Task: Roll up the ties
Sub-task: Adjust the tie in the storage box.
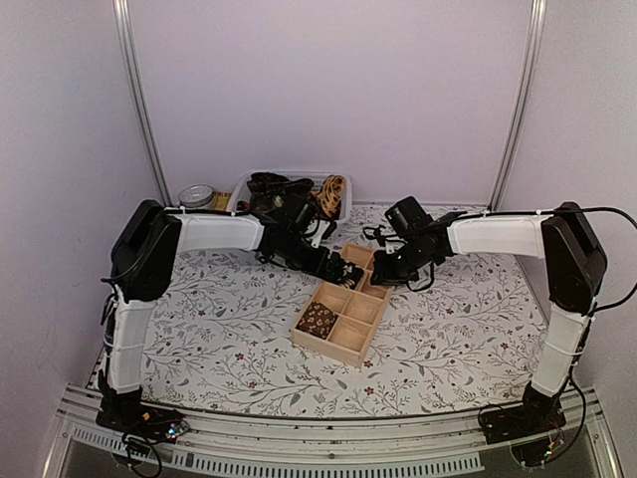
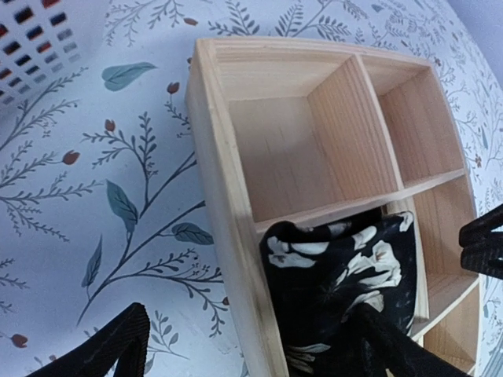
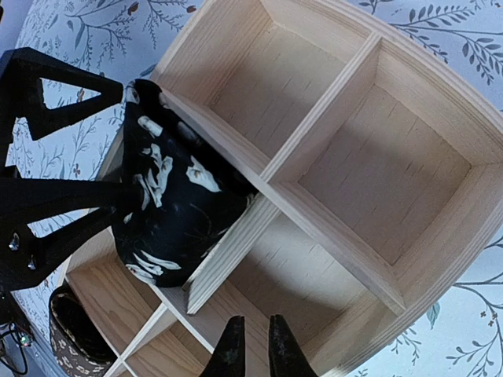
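A black tie with white flowers (image 2: 346, 267) sits rolled in a compartment of the wooden box (image 2: 228, 204), against its side wall. My left gripper (image 2: 251, 357) is open and straddles that wall: one finger (image 2: 110, 353) is outside over the table and the other (image 2: 393, 349) rests over the roll. The right wrist view shows the same tie (image 3: 169, 204) and a brown patterned rolled tie (image 3: 71, 338) in a corner compartment. My right gripper (image 3: 256, 349) hangs shut over an empty compartment, holding nothing. From above, both grippers meet at the box's far end (image 1: 363, 269).
A white basket (image 1: 242, 186) at the back holds several loose ties (image 1: 284, 189). A round tin (image 1: 197, 196) stands to its left. Several compartments of the box (image 1: 360, 337) are empty. The floral tablecloth (image 1: 219, 329) covers the table.
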